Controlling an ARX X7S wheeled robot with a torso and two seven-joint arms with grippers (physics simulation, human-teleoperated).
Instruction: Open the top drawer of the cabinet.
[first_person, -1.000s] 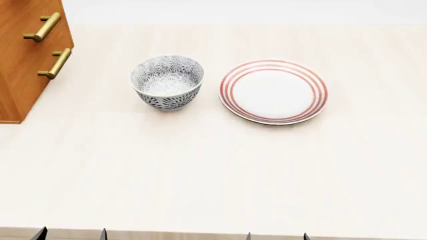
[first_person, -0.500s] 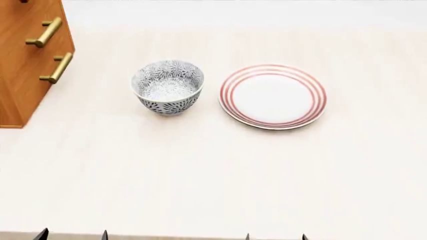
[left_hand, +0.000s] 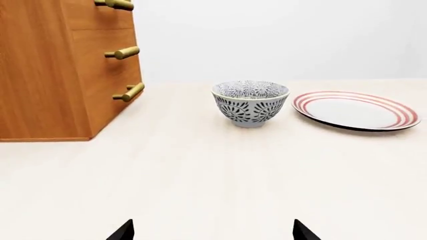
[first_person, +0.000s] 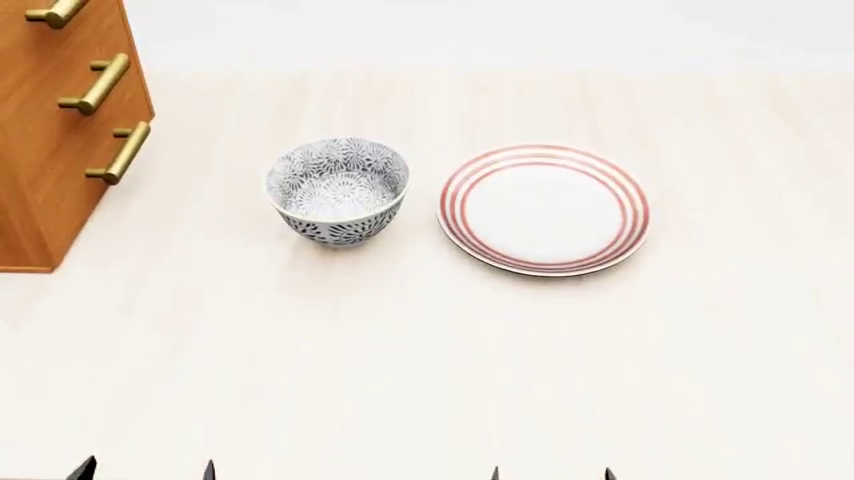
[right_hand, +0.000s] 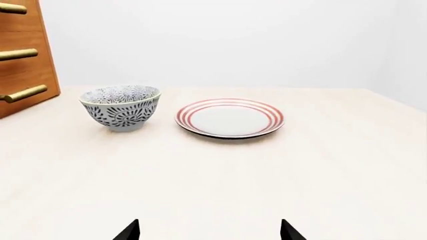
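Nothing is done yet: the top drawer (left_hand: 100, 12) of the cabinet (left_hand: 47, 75), at the desk's left edge, is untouched; both grippers are spread wide and empty.

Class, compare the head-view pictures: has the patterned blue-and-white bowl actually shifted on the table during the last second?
No. The patterned blue-and-white bowl keeps its gap to the red-ringed white plate and the orange-brown wooden cabinet; all slide down the picture together, so the camera moved.
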